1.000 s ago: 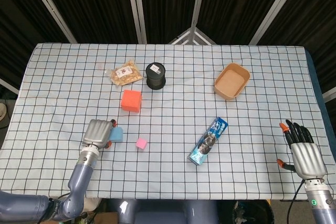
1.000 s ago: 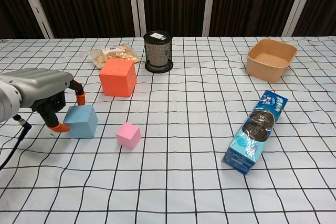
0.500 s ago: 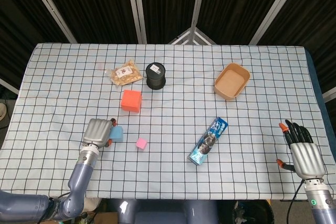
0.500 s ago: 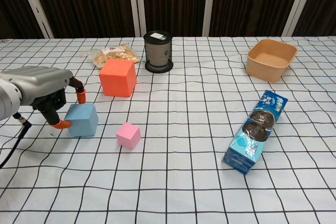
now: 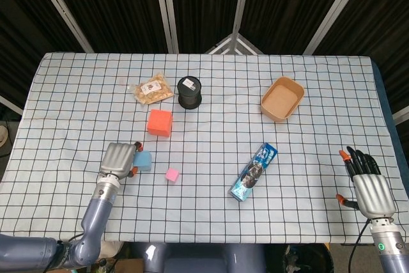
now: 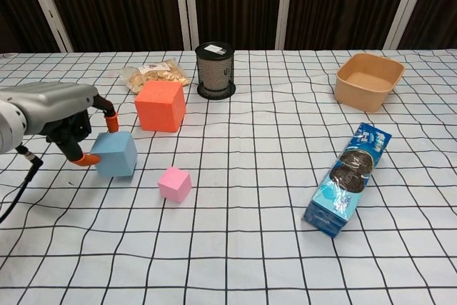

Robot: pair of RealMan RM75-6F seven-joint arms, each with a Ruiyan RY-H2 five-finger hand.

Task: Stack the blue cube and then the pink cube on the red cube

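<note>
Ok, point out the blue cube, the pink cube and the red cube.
blue cube (image 6: 116,153), chest view, front face.
pink cube (image 6: 175,184), chest view, front face.
red cube (image 6: 159,107), chest view, front face.

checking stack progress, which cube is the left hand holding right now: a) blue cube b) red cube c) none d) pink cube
a: in the chest view the left hand pinches the blue cube, which is lifted just clear of the cloth, while the pink cube and the red cube stand apart, untouched, on the table.
</note>
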